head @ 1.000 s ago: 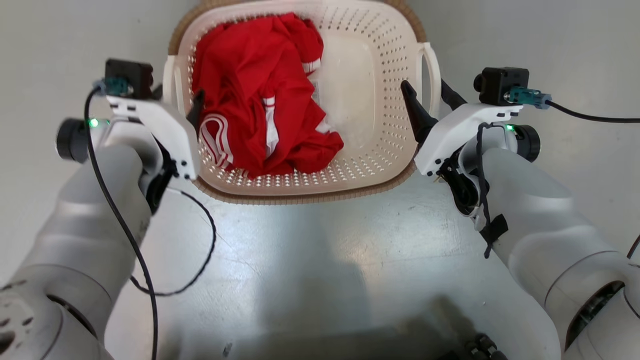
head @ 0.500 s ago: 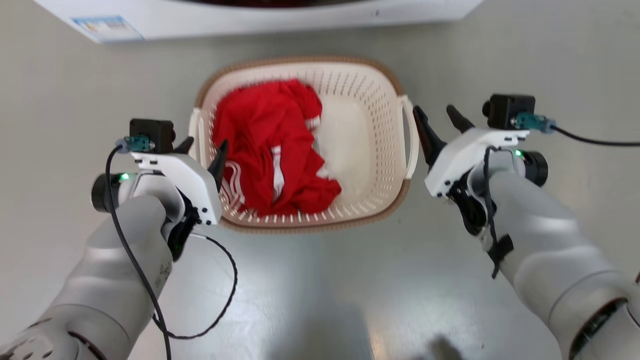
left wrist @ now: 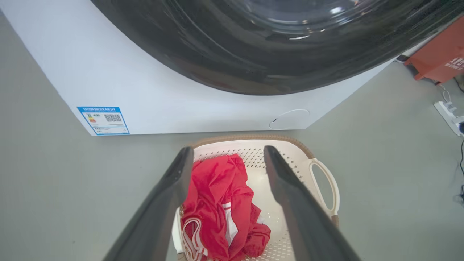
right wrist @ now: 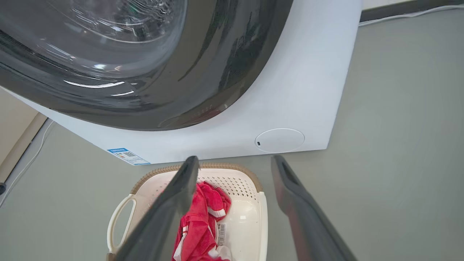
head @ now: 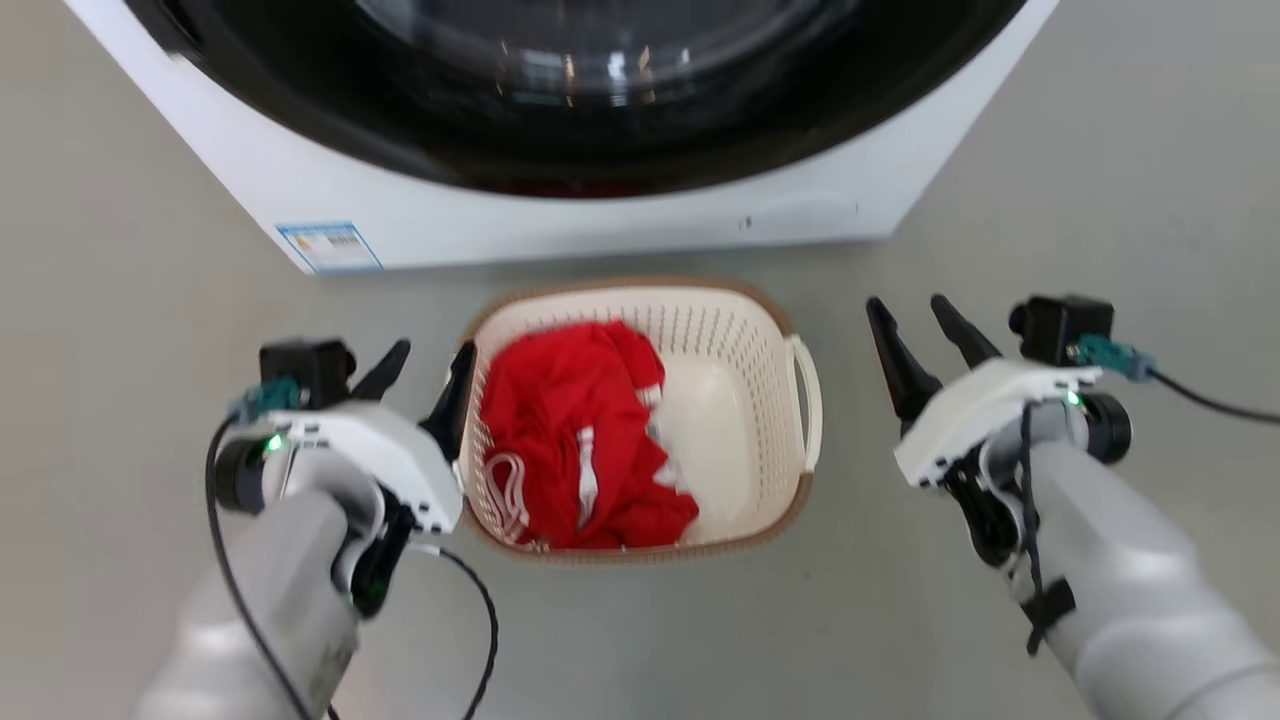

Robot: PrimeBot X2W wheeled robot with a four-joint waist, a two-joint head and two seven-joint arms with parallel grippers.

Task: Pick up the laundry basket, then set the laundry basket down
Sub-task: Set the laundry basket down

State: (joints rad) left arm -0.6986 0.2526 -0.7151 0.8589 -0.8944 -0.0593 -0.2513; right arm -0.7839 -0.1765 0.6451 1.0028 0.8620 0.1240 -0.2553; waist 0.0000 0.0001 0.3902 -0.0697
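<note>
Both grippers have drawn back from the basket's side handles since a second ago, when each pair of fingers straddled a handle. The head camera has also lifted, bringing the washing machine into its view.

Left gripper (head: 435, 350): jaws spread wide, nothing between them. Its inner finger overlaps the left rim of the laundry basket (head: 700, 330) in the head view (contact cannot be confirmed from that angle). The left wrist view looks between the fingers onto the basket's interior.

Right gripper (head: 905, 305): jaws likewise wide apart and empty. It stands off to the right of the basket's right handle (head: 806, 400), with a strip of bare floor (head: 1050, 200) between them.

Laundry basket: upright on the grey floor, between the two grippers. Its far rim is near the foot of the washing machine (head: 560, 225) but apart from it.

Contents: a red garment (head: 580, 420) with white stripes, bunched in the left half. The right half shows the bare cream bottom.

Washing machine: white front with a dark round door. It carries a blue-edged label (head: 330, 247) at its lower left corner and a round cover (right wrist: 279, 140) at its lower right.

Surroundings, left wrist view: an orange-red box (left wrist: 442, 54) sits beside the machine, and a white power strip (left wrist: 449, 110) lies on the floor near it
</note>
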